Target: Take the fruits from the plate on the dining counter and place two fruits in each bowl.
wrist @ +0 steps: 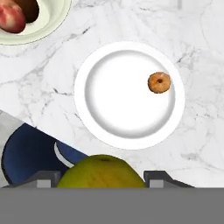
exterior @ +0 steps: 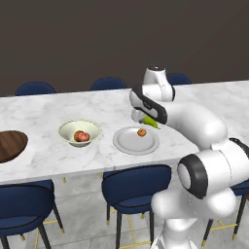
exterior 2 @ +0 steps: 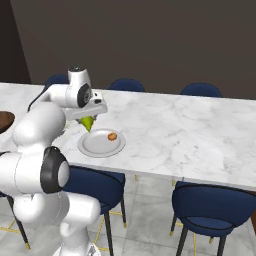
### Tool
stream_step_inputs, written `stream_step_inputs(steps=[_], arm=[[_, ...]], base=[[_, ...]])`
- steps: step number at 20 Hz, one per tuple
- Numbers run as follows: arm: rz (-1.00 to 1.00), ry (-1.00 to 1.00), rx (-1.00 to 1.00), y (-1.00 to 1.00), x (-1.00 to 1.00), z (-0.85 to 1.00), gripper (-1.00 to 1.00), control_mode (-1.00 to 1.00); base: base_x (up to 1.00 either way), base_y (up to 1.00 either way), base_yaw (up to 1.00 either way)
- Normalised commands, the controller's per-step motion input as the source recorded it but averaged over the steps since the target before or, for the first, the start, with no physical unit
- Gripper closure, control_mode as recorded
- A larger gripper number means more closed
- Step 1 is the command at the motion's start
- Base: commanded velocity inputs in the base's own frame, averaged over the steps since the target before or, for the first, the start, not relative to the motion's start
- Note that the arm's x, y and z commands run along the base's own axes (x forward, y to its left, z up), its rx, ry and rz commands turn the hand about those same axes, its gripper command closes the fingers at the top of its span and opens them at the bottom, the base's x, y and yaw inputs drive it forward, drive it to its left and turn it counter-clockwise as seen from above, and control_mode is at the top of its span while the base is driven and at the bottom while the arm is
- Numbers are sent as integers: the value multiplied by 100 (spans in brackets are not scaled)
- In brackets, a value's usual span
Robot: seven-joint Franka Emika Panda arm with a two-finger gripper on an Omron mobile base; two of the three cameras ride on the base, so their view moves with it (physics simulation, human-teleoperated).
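Note:
My gripper [exterior: 146, 120] [exterior 2: 89, 119] [wrist: 103, 178] is shut on the green-yellow oblong fruit [exterior: 151, 122] [exterior 2: 88, 123] [wrist: 101, 170] and holds it in the air well above the plate's front edge. The light-grey plate [exterior: 130, 143] [exterior 2: 95, 146] [wrist: 118, 100] lies on the dining counter [exterior: 48, 107] with one small orange fruit [exterior: 141, 132] [exterior 2: 112, 136] [wrist: 159, 82] on it. Left of the plate, the cream bowl [exterior: 68, 127] [wrist: 52, 26] holds a red-pink fruit [exterior: 84, 137] [wrist: 11, 18] and a brown one [exterior: 77, 134] [wrist: 28, 6]. The dark wooden bowl [exterior: 9, 145] [exterior 2: 4, 120] sits further left.
Blue chairs [exterior: 136, 187] [exterior 2: 215, 205] [wrist: 35, 153] stand along the counter's near side, and more along its far side [exterior: 108, 83]. A dark wall lies behind. The counter stretches right of the plate as bare marble [exterior 2: 190, 125].

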Motion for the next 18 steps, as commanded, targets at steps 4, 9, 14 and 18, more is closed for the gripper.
stream_step_inputs(steps=[4,9,14,18], arm=[[-27,0,-5,-17,2,29,100,-100],[-12,3,2,-33,0,28,100,-100],[-8,3,12,-70,-22,0,100,-100],[-7,0,7,-61,-36,0,100,-100]], base=[[0,0,0],[0,0,0],[0,0,0],[0,0,0]])
